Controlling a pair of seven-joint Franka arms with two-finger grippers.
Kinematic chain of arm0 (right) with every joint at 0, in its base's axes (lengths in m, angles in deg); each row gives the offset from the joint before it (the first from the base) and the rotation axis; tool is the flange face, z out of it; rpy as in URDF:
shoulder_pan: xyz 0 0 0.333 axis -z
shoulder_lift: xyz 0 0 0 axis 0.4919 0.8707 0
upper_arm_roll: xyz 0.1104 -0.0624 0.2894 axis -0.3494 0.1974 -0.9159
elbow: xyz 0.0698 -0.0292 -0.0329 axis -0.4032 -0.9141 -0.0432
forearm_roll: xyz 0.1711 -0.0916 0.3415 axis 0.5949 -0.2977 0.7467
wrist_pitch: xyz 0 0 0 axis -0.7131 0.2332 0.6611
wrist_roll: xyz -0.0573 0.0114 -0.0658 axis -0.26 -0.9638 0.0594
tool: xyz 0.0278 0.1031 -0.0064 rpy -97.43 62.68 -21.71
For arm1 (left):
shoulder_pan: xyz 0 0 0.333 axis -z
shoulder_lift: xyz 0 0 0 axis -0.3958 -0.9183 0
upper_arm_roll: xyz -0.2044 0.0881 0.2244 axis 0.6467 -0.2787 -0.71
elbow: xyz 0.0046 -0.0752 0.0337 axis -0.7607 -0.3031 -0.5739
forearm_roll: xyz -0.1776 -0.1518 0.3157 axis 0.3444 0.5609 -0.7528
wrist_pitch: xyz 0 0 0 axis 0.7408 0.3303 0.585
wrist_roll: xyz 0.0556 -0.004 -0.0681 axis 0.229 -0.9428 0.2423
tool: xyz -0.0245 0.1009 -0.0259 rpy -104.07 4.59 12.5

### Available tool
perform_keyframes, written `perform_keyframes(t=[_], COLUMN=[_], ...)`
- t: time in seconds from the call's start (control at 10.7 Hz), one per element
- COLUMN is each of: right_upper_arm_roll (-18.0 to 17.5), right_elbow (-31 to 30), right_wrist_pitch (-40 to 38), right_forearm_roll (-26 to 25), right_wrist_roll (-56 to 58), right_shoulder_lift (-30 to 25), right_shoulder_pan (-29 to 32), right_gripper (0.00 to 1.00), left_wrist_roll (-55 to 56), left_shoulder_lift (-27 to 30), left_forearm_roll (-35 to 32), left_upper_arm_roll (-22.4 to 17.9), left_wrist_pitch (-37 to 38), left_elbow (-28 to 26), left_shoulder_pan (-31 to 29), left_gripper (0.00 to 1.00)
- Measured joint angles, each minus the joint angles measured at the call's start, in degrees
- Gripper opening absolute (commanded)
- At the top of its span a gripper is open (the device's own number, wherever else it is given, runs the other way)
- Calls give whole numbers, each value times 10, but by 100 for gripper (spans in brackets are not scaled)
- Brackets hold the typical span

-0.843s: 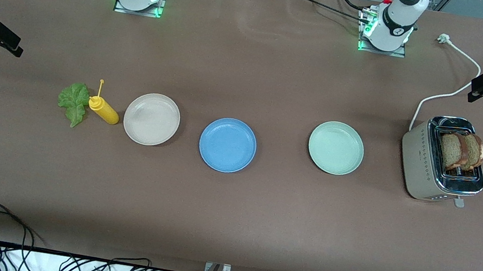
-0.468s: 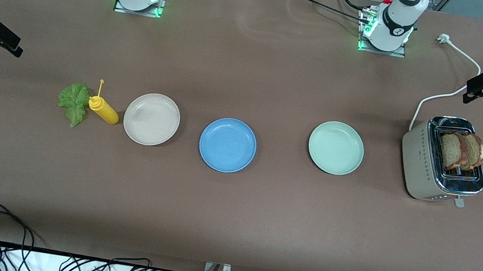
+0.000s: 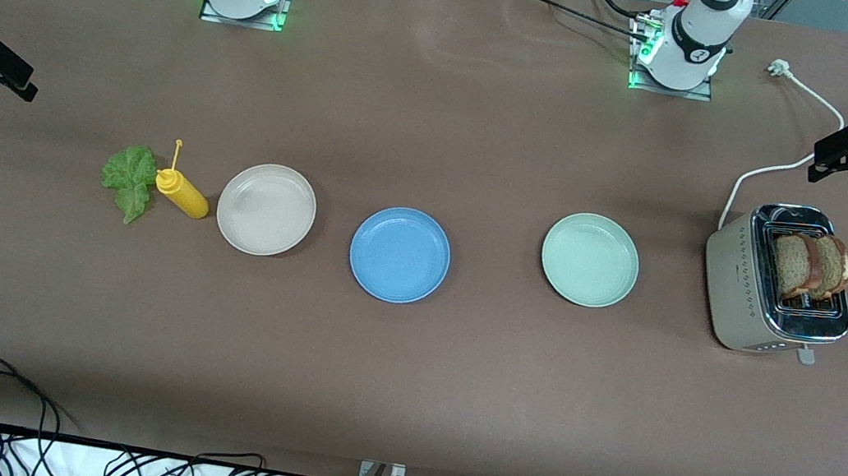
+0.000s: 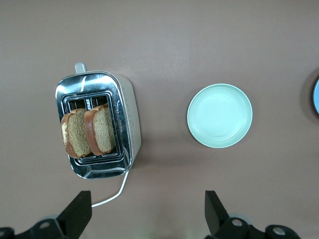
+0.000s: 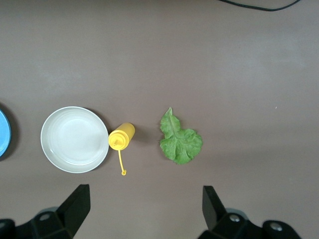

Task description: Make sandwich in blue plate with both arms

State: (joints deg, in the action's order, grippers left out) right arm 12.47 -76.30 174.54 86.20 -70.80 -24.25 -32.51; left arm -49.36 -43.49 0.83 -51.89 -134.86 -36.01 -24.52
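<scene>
The sandwich is not made yet; its parts lie apart on the bench. The blue plate (image 3: 400, 255) stands empty near the middle of the bench, between a beige plate (image 3: 266, 209) and a pale green plate (image 3: 589, 260). The two bread slices (image 3: 810, 264) stand upright in the slots of a toaster (image 3: 775, 279) at the left arm's end of the bench, near that edge. The lettuce leaf (image 3: 129, 179) lies flat toward the right arm's end, just beside a yellow sauce bottle (image 3: 182, 192) that stands upright between the leaf and the beige plate.

I judge that the task is at its first step: nothing is picked up and both arms are only reaching out. The left gripper (image 3: 830, 154) hangs in the air over the bare bench close to the toaster, with its fingers (image 4: 79, 211) wide apart and nothing between them. The right gripper (image 3: 15, 79) hangs over the bench at the right arm's end, also with its fingers (image 5: 77, 204) spread and empty; in its wrist view the leaf and the bottle are below it.

The next move probably calls for the left gripper to come down over the toaster and take one slice by its top crust, pulling straight up out of the slot. The right gripper should take the leaf without pushing the bottle, which stands a little way from it.

I can read no brand, label or writing on any thing here.
</scene>
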Motion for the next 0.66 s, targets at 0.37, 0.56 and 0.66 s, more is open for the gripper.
perform_keyframes(t=[0.37, 0.56, 0.66], right_upper_arm_roll=[0, 0, 0], right_elbow=[0, 0, 0], right_wrist_pitch=[24, 25, 25], right_forearm_roll=[0, 0, 0], right_wrist_roll=[0, 0, 0], right_shoulder_lift=[7, 7, 7], right_shoulder_pan=[0, 0, 0], right_gripper=[100, 100, 100], left_wrist_roll=[0, 0, 0], left_shoulder_lift=[-1, -4, -7], left_forearm_roll=[0, 0, 0], left_upper_arm_roll=[1, 0, 0], left_wrist_pitch=[-3, -20, -28], left_elbow=[0, 0, 0], left_shoulder_pan=[-1, -3, -3], left_gripper=[100, 100, 100])
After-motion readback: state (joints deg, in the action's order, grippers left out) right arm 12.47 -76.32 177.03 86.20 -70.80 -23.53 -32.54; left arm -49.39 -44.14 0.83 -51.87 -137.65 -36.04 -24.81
